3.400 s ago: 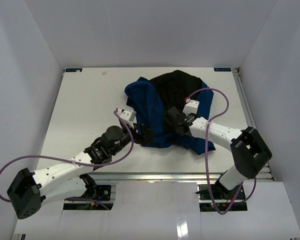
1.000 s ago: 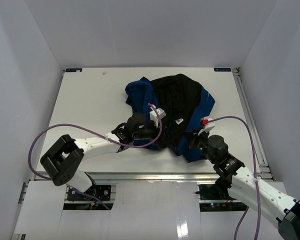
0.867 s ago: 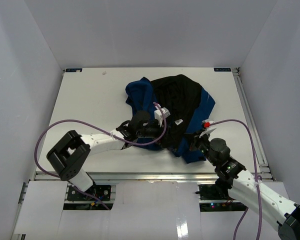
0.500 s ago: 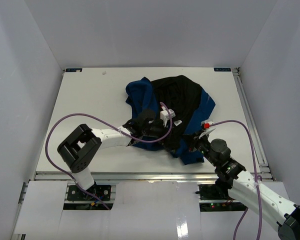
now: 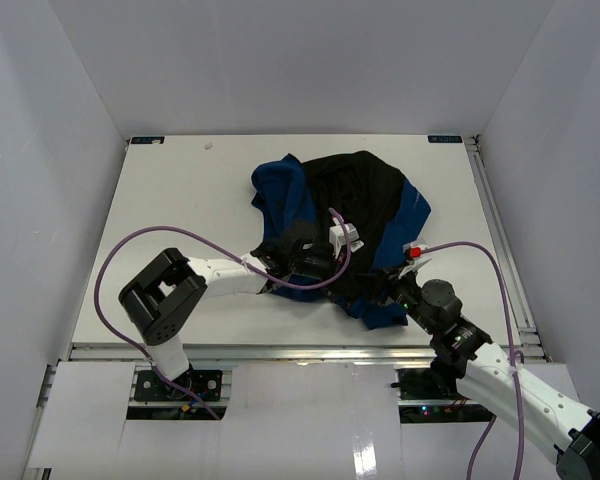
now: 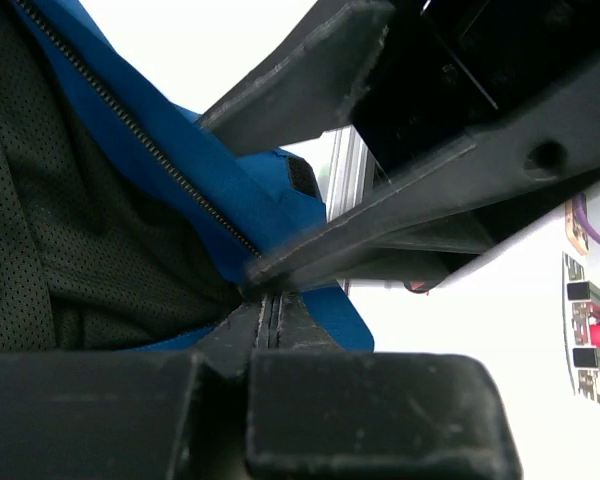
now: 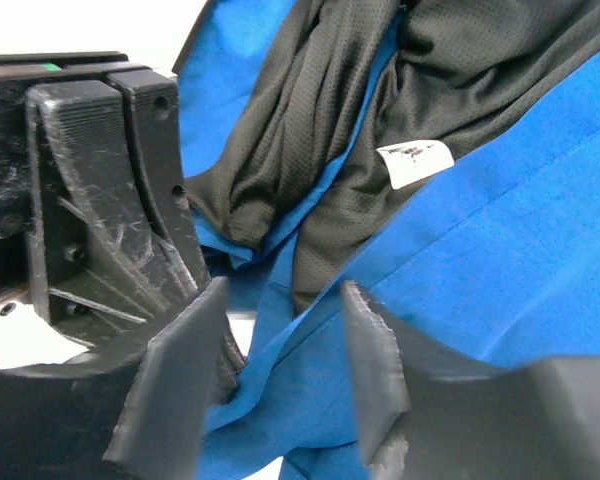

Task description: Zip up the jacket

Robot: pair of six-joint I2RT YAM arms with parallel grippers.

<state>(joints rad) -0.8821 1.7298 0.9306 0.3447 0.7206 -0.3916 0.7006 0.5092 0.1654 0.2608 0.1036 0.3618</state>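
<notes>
Jacket [image 5: 365,195]: crumpled royal-blue fabric, black mesh lining [image 7: 310,130] exposed, heaped centre-right on the white bench [image 5: 180,200]. Right pincer [image 7: 280,292] spread, ribbed fingers over blue cloth. Left pincer [image 6: 270,300] pressed together, pinching the blue edge beside the toothed dark zipper [image 6: 140,135]. Small white rectangular label [image 7: 415,162] on the lining.

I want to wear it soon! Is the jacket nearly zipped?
Not yet. Nothing is zipped: the jacket lies open, black lining showing. The left claw pinches the zipper edge; the right claw is open over the blue cloth beside it. Joining both sides and pulling up the zipper is left.
</notes>
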